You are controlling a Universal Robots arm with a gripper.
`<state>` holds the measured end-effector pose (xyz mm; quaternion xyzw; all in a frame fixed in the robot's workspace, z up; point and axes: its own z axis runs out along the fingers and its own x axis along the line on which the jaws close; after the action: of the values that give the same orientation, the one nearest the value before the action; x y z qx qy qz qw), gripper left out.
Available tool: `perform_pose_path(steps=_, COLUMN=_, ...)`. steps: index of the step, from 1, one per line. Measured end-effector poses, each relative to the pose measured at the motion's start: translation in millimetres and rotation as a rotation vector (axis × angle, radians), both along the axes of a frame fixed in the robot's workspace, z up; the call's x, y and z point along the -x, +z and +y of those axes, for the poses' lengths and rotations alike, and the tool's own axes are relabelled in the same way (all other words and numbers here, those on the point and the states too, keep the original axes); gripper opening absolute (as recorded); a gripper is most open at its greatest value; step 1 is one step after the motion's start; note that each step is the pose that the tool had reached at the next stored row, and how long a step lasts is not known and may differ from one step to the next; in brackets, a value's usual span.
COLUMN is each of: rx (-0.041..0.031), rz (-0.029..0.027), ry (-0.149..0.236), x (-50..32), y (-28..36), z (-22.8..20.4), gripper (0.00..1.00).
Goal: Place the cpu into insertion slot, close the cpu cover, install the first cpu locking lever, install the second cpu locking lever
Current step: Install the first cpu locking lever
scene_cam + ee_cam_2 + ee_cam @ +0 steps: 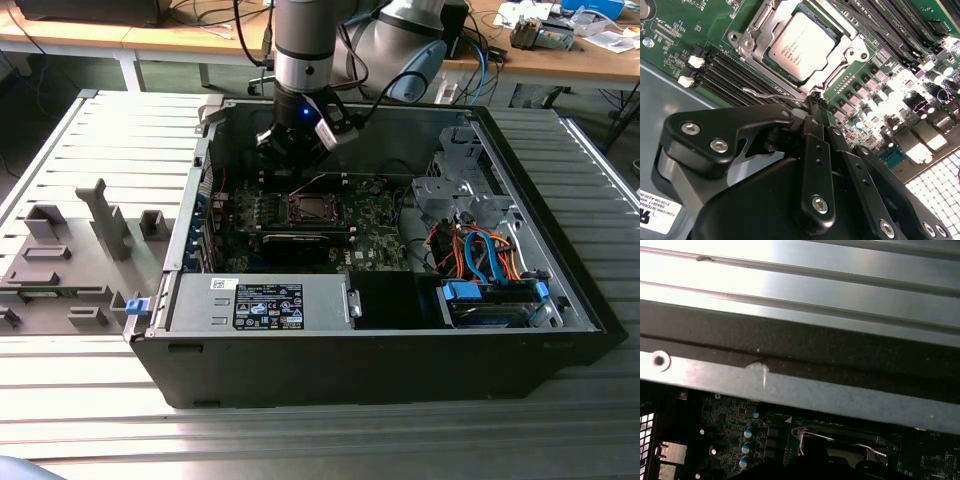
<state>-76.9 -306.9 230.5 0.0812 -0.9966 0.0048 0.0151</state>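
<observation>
Inside the case (190, 330), at the board's centre, you see the cpu (802, 45) seated in the slot (757, 30) with the cover (852, 52) down. Beside it, the gripper (814, 102) has its jaws pressed together at a thin lever (765, 93). Judge the lever springy and slippery; grip its hooked end.

Silver-grey arm (303, 45) w/ blue light, black tool (815, 102), silver screws, black cables

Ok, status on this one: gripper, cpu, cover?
Gripper shut at a thin wire lever beside the socket. Cpu seated, cover down. Nothing in the way.
</observation>
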Motion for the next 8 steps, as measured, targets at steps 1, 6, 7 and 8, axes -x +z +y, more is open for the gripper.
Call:
perform_pose_path(steps=1, rx=0.0, rz=0.0, ry=0.0, x=0.0, y=-0.9, z=0.0, gripper=0.11)
perform_pose_path(steps=6, rx=-0.0008, rz=0.0001, ry=0.0, x=0.0, y=-4.6, z=1.1, gripper=0.11)
perform_pose_path(steps=7, rx=-0.0014, rz=0.0, ry=0.0, x=0.0, y=-5.1, z=1.5, gripper=0.11)
perform_pose_path(steps=8, rx=-0.0017, rz=0.0, ry=0.0, x=0.0, y=-6.2, z=3.2, gripper=0.11)
